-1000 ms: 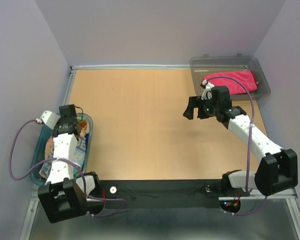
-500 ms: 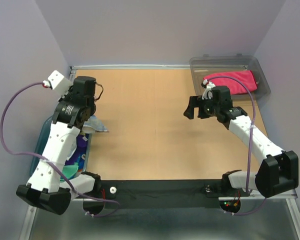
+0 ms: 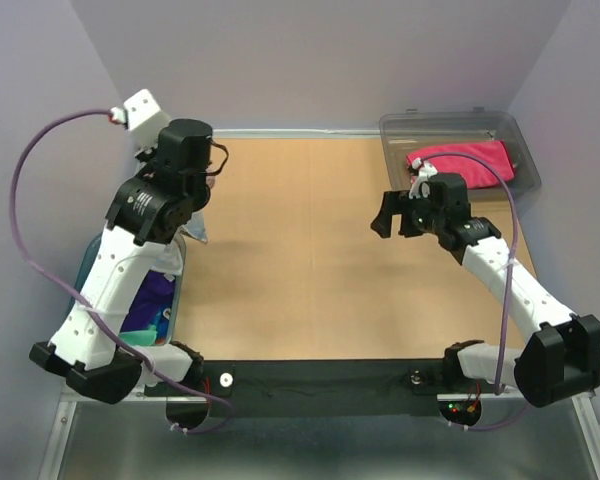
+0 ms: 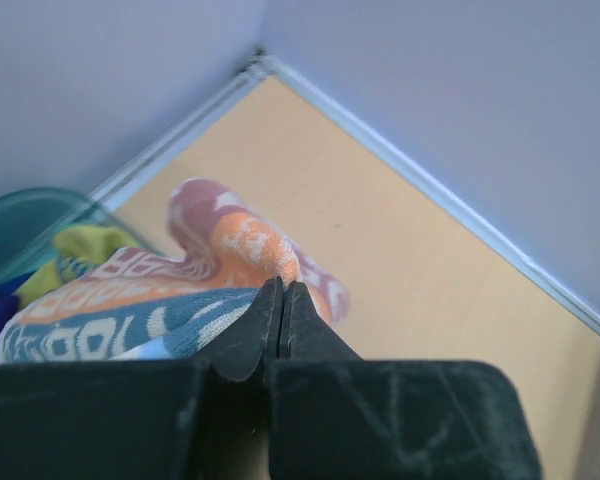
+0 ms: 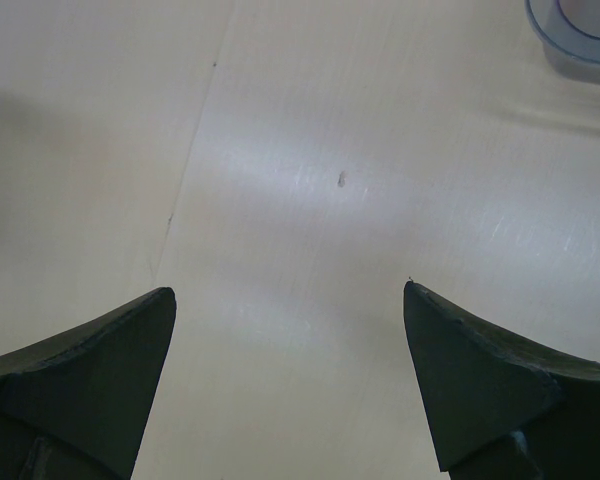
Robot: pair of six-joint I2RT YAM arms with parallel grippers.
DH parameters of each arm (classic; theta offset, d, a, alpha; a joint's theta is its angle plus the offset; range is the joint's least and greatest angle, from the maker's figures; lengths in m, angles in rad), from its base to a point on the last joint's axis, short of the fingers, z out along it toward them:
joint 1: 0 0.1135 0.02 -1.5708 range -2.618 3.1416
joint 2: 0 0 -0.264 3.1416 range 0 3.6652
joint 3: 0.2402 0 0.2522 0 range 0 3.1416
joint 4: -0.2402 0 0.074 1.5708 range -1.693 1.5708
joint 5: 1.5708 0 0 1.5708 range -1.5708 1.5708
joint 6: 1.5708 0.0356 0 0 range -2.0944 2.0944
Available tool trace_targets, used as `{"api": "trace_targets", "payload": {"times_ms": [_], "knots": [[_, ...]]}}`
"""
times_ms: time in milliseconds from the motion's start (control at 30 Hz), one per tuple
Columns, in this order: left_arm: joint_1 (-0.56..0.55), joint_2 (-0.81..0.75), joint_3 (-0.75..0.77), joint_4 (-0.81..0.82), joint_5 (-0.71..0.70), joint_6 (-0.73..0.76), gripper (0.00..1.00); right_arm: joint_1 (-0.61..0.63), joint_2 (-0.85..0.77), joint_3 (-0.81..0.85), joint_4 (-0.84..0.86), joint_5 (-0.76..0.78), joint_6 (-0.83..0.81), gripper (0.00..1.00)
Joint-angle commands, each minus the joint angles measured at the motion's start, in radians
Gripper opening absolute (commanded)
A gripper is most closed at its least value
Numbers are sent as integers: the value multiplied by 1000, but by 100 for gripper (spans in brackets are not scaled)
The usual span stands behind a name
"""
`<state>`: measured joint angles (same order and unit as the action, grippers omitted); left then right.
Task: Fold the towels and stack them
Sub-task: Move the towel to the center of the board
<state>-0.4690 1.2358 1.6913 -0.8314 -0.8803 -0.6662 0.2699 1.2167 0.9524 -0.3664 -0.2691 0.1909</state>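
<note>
Your left gripper (image 4: 282, 300) has its jaws pinching the striped towel (image 4: 170, 300), held above the bench (image 3: 300, 260) edge beside the tub (image 4: 20, 218), it seems. Your right gripper (image 5: 288, 290) hangs with jaws spread near the pink towel (image 3: 460, 160).

left pincer (image 4: 283, 292): risen out of tub (image 4: 20, 215), swung toward far-left desk (image 3: 310, 250) corner | striped towel (image 4: 170, 290): lifted from tub, now hanging clamped
</note>
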Motion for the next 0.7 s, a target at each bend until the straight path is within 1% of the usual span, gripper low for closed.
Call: {"api": "trace_targets", "payload": {"times_ms": [0,100,167,200,267,300,400,433,467,500,533,600,633,667], "knots": [[-193,112,112,162,145,171,0,9,-51,5,24,44,12,100],[-316,191,209,195,156,224,0,9,-92,8,23,92,22,100],[-379,255,238,193,159,247,0,9,-126,6,23,132,28,100],[-442,270,242,187,162,255,0,9,-144,3,24,154,31,100],[-503,295,196,187,173,257,0,8,-206,-1,21,229,41,100],[-557,295,126,189,190,248,1,8,-247,-9,20,276,45,100],[-646,286,-23,238,265,211,9,9,-302,-23,15,367,51,100],[-708,281,-79,253,297,186,14,8,-318,-35,17,420,59,100],[-735,271,-184,271,319,166,19,8,-345,-41,15,441,59,100],[-767,265,-235,316,345,131,25,9,-355,-46,14,455,59,100],[-817,255,-318,362,389,116,44,9,-365,-59,11,474,61,100],[-871,248,-372,394,418,90,58,8,-358,-72,9,466,56,100],[-917,240,-404,414,428,71,76,8,-338,-79,4,446,53,100],[-936,235,-413,425,431,68,84,9,-326,-83,3,429,51,100]]}}
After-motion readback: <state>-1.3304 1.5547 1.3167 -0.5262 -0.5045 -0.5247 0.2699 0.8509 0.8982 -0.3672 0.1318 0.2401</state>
